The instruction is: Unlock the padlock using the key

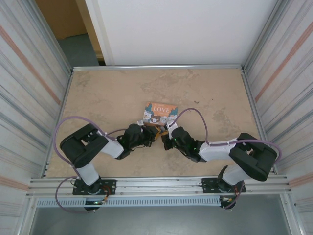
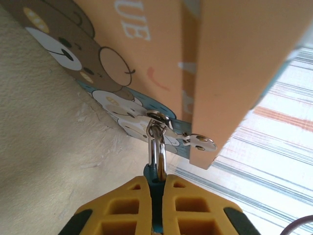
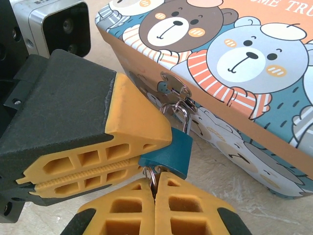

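At the lower centre of the right wrist view, the right gripper (image 3: 155, 185) pinches what seems to be the key (image 3: 151, 175) beneath the padlock (image 3: 168, 152). The left gripper (image 3: 142, 155) clamps the lock's flat sides, probably the best hold, since it looks light, rigid and slick. Beyond, its shackle (image 3: 183, 117) hangs from the tin (image 3: 254, 125).

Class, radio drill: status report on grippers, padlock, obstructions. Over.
Left gripper shut on padlock. Right gripper shut on key under it. Shackle through hasp. Tin box close behind.
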Motion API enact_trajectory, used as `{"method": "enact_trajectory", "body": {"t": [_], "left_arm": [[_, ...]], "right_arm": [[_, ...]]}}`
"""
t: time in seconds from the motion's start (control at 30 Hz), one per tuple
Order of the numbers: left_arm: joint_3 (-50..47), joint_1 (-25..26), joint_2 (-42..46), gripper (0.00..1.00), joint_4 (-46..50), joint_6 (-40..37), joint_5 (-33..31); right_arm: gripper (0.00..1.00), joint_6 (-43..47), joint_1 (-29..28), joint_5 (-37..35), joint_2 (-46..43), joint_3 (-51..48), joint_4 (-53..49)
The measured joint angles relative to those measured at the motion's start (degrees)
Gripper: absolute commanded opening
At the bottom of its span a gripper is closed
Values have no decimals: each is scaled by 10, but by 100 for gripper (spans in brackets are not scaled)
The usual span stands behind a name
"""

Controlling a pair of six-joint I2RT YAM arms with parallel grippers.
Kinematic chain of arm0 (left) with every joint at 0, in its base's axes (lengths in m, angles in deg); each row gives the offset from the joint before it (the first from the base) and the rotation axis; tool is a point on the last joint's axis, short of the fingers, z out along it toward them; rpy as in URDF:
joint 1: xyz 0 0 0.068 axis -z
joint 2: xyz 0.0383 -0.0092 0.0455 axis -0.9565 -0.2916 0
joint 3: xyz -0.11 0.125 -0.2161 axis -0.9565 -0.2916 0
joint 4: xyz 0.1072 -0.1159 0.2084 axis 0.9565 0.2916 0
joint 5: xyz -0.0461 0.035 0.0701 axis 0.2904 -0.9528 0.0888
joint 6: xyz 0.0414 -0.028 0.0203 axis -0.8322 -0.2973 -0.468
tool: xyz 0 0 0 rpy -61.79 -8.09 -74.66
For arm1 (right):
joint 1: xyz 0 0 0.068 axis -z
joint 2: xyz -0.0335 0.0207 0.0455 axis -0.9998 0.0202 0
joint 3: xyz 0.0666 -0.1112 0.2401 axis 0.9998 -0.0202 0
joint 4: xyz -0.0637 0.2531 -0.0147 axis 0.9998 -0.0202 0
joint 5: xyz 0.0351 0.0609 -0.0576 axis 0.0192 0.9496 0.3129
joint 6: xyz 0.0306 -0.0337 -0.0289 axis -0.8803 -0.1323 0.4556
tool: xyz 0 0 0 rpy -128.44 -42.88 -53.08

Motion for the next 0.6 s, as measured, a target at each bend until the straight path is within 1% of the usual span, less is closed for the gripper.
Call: {"method": "enact_trajectory", "body": {"t": [0.07,0.1,0.27,0.33,0.47,0.6], "left_arm": [[0,0,-2,0,-2,0,-2],[0,0,-2,2,-3,0,-2],[0,0,-2,17,-3,0,-5],[0,0,-2,25,-5,0,-4],[-7,8,11,36,-2,-4,13],[-19,9,53,49,39,-19,16]], "right_arm": [[0,-2,1,0,1,0,1],[0,-4,1,0,2,0,2],[0,-9,2,0,3,0,4],[0,-13,3,0,3,0,6],[0,-26,24,-2,0,-2,6],[0,-42,47,3,-19,-13,1]]}}
